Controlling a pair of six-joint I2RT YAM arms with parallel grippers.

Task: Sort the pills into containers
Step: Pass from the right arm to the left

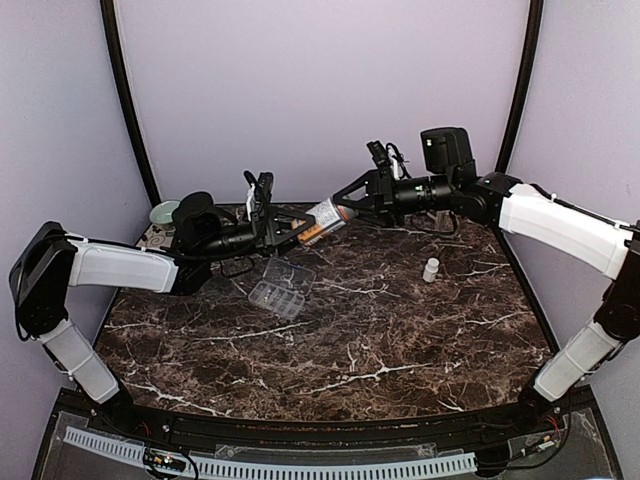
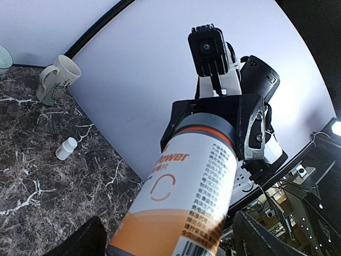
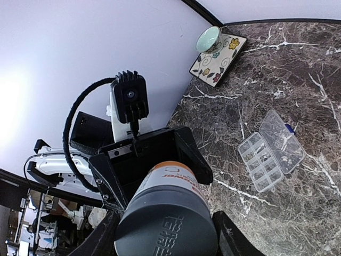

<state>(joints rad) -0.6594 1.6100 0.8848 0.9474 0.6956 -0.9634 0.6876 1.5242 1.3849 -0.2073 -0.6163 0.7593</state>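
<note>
Clear plastic organizer box (image 1: 277, 298) lies open on the marble table (image 1: 400, 340), below the orange-and-white bottle (image 1: 325, 218) held mid-air. My right gripper (image 1: 350, 198) clamps its grey cap (image 3: 165, 224); my left gripper (image 1: 293, 232) flanks its base, grip unclear. If left is loose, twisting could drop the bottle, scattering pills. Both arms reach inward, forearms level.

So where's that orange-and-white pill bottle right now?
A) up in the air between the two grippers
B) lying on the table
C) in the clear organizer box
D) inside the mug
A: the pill bottle hangs above the table, right gripper on its cap end, left gripper at its base.
</note>
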